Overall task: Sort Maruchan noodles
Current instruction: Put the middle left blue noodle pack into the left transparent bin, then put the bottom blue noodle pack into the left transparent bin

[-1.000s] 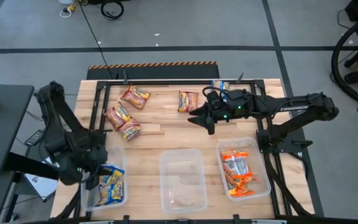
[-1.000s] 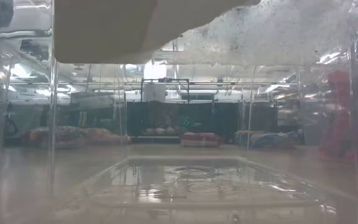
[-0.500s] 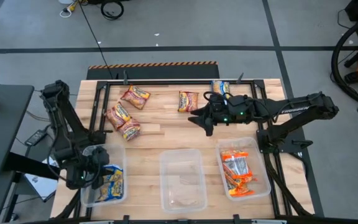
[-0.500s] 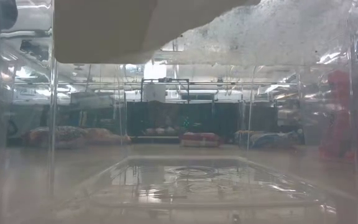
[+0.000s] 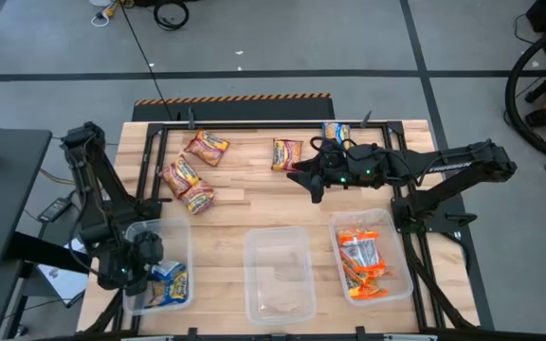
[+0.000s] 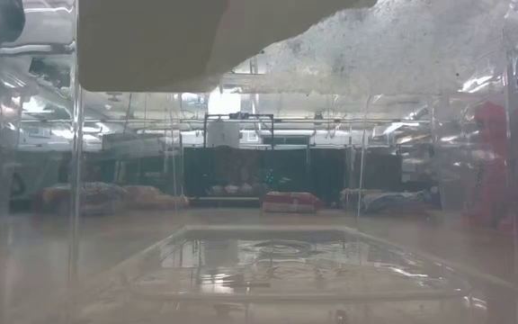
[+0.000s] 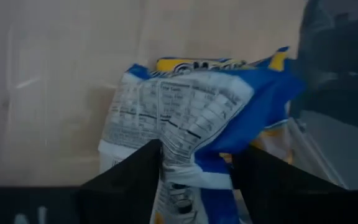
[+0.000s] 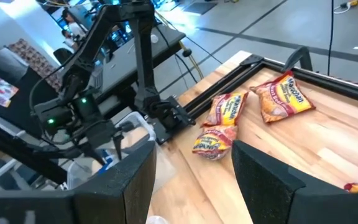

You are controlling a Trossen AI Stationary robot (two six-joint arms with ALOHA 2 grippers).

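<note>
My left gripper (image 5: 143, 268) is low over the left clear bin (image 5: 180, 237) at the table's near left corner, part open around a blue-and-white noodle packet (image 7: 185, 118). More blue-and-yellow packets (image 5: 171, 286) lie in that bin. My right gripper (image 5: 298, 177) hovers open at mid-table, just near of a dark red packet (image 5: 287, 153) that lies flat on the wood. Three more red packets (image 5: 190, 175) lie flat toward the far left, also visible in the right wrist view as red packets (image 8: 227, 111). A blue packet (image 5: 336, 131) lies by the far edge. My left gripper has opened around the blue-and-white packet, its two fingers (image 7: 132, 177) at the crumpled lower end (image 7: 188, 183) of its nutrition-label side. The rest of the packet stands out beyond the fingertips, over the bin floor and another packet (image 7: 191, 64). Whether it rests on anything cannot be told.
The middle clear bin (image 5: 278, 273) holds no packets; the low view looks through its walls (image 6: 268, 261). The right bin (image 5: 401, 284) holds several orange packets (image 5: 361, 260). A black frame rail (image 5: 254, 123) runs along the far edge. Bare wood lies between the bins and the red packets.
My left arm has folded and brought its gripper with the blue packet a little toward the near edge and down into the left bin. My right gripper has crept slightly toward the far edge, closer to the dark red packet.
</note>
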